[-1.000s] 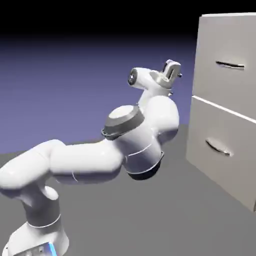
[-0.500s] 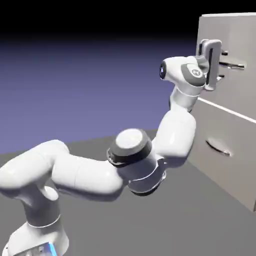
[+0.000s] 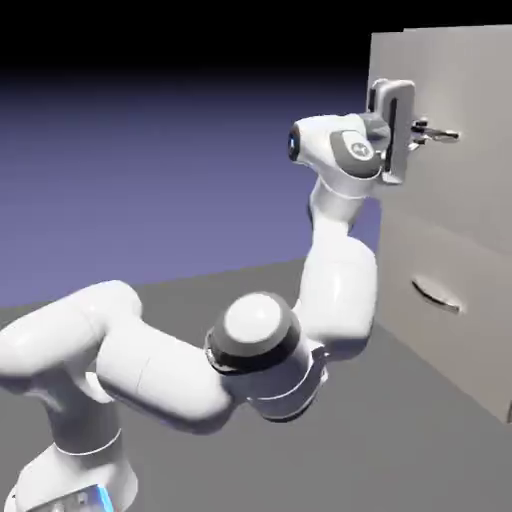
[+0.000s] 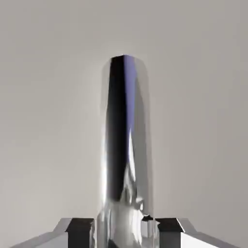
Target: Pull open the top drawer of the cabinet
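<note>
Since a second ago the arm has swung up from mid-air to the cabinet (image 3: 470, 200), and the top drawer (image 3: 460, 90) now juts out from the cabinet's face, above the lower drawer (image 3: 450, 320). At the top drawer's front, the pincer (image 3: 420, 132) is clamped tight on the handle (image 4: 123, 145), whose dark bar runs up between the fingertips (image 4: 80, 227).
</note>
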